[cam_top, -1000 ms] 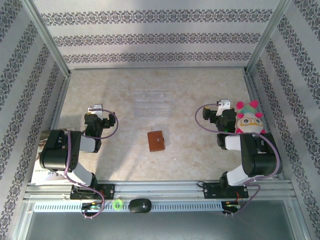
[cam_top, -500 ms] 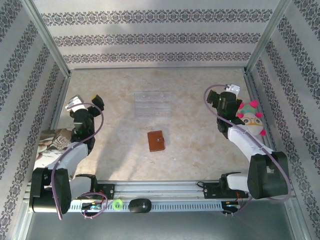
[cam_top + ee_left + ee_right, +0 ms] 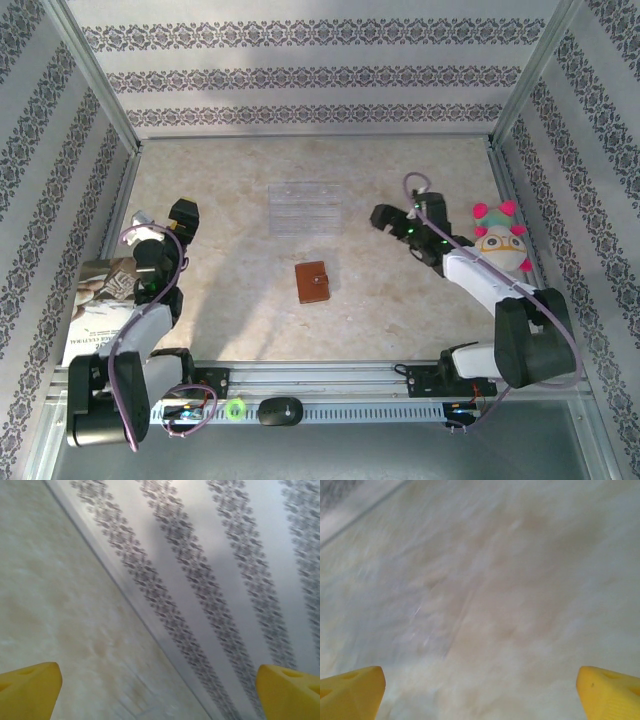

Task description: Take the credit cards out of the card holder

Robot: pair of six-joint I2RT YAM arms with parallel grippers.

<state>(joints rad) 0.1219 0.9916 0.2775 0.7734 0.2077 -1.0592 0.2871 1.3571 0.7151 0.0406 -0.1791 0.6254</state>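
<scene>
Near edge: green ring (image 3: 236,408) and a black oval object (image 3: 280,410) sit on the front rail (image 3: 340,411) between the two arm bases. A printed booklet (image 3: 92,305) lies at the left side of the table (image 3: 240,300), partly under the left arm. The card holder (image 3: 313,282) is at mid-table, roughly centred between the arms, flat and folded shut, brown outer face up, touching nothing. Left gripper (image 3: 159,692) is left of it and a bit further back, well apart; its yellow fingertips (image 3: 27,690) sit at opposite corners of the wrist view, so the jaws are spread wide with nothing between them, and blurred table and patterned wall lie beyond. Right gripper (image 3: 480,692) is to the right and further back than the holder, also well apart; fingertips (image 3: 607,692) spread wide, blurred bare table between. A plush toy (image 3: 497,245) sits beside the right forearm near the right wall. Clear ridged tray (image 3: 305,208) lies further back, straight behind the holder and apart from it.
</scene>
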